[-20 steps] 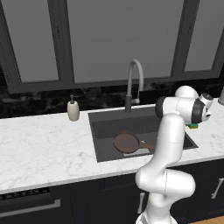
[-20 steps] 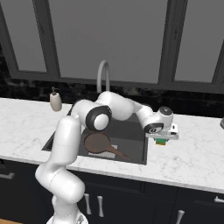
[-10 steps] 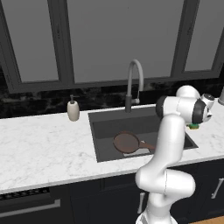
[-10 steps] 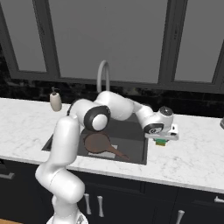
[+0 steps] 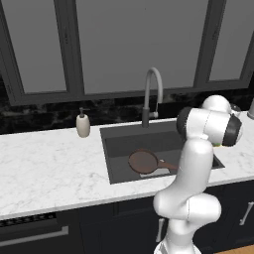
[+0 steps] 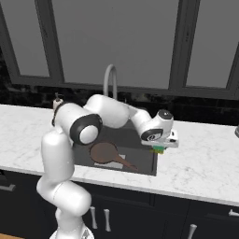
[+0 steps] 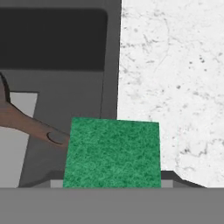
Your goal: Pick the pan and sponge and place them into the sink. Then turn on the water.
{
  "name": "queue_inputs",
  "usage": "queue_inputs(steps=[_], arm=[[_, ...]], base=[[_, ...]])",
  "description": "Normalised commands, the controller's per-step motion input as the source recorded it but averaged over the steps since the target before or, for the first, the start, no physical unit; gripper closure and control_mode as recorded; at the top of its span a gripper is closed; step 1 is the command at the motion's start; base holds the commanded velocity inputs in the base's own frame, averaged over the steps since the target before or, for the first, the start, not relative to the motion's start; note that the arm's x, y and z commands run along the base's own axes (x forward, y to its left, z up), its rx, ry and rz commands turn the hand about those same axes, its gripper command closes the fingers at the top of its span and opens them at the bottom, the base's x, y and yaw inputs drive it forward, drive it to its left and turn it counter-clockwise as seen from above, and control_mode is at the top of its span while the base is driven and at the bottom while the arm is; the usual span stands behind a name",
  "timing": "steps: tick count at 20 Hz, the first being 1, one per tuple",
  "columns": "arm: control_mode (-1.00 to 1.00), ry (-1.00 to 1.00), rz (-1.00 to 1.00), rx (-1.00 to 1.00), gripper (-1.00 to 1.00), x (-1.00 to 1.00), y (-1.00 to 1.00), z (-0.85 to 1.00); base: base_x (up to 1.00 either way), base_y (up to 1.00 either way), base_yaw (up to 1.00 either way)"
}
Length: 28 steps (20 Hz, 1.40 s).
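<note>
The green sponge (image 7: 112, 153) is clamped in the end effector (image 6: 160, 147), which hangs right over the sink's right-hand rim, so in the hand view the sponge straddles the line between the dark sink (image 7: 65, 87) and the white marble tabletop (image 7: 175, 87). That is the main risk: released here, the sponge could land on the rim or on the tabletop rather than in the basin, so it probably needs to travel further over the basin first. A second risk is the frying pan (image 5: 144, 161), which already lies on the sink floor with its thin brown handle (image 7: 30, 124) pointing toward the sponge; a drop onto the handle could leave the sponge perched or nudge the pan, though either way it would likely stay inside. A soft sponge held by its edges could also slip out early if the arm swings sharply. The tall gooseneck faucet (image 5: 153, 94) stands at the back of the sink, with no water running, and reaching for it afterwards won't call for a wide swing past the soap dispenser (image 5: 83, 124). The arm is stretched low and sideways across the basin in the right base view, forearm roughly level, wrist bent so the end effector points downward.
</note>
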Motion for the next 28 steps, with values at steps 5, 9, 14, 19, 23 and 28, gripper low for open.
queue_inputs(steps=[5,9,14,19,23,28], arm=[[-1.0,0.0,0.0,-0.03,1.0,-0.25,0.99,0.3],[-1.0,0.0,0.0,-0.04,1.0,-0.35,1.0,0.16],[-1.0,0.0,0.0,-0.02,1.0,-0.23,1.0,0.02],[-1.0,0.01,0.0,0.0,1.0,-0.03,0.98,0.0],[-1.0,0.02,0.0,0.0,1.0,0.21,0.79,0.0],[-1.0,0.01,0.0,0.0,1.0,0.34,0.6,0.0]], base=[[0.0,0.0,0.0],[0.0,0.0,0.0],[0.0,0.0,0.0],[0.0,0.0,0.0],[0.0,0.0,0.0],[0.0,0.0,0.0]])
